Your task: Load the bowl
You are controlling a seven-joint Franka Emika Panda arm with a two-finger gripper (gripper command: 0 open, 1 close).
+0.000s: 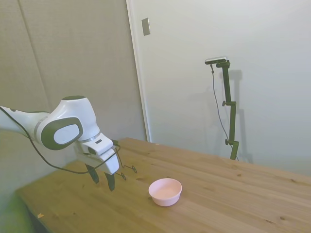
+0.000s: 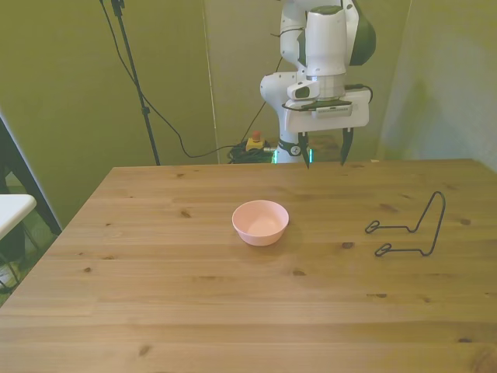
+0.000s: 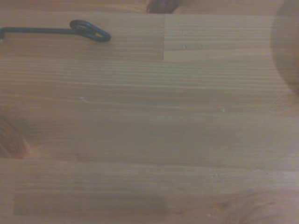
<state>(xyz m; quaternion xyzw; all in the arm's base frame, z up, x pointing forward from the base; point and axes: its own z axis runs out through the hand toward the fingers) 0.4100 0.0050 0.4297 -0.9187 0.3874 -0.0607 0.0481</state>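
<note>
The pale pink bowl [image 2: 260, 221] sits upright on the wooden table [image 2: 194, 311], well apart from the black wire rack [image 2: 411, 228], while the gripper [image 2: 324, 155] hangs spread and empty beyond the bowl, so loading appears not yet begun.

arm [image 1: 68, 127]: glossy white rounded shells, dark grey oval joint cap
cable [image 1: 29, 145]: thin, black, looping beneath the wrist
gripper [image 2: 324, 151]: white boxy body, grey camera block above it
fingers [image 2: 345, 145]: two, slim, dark
base [image 2: 279, 151]: green lights
</note>
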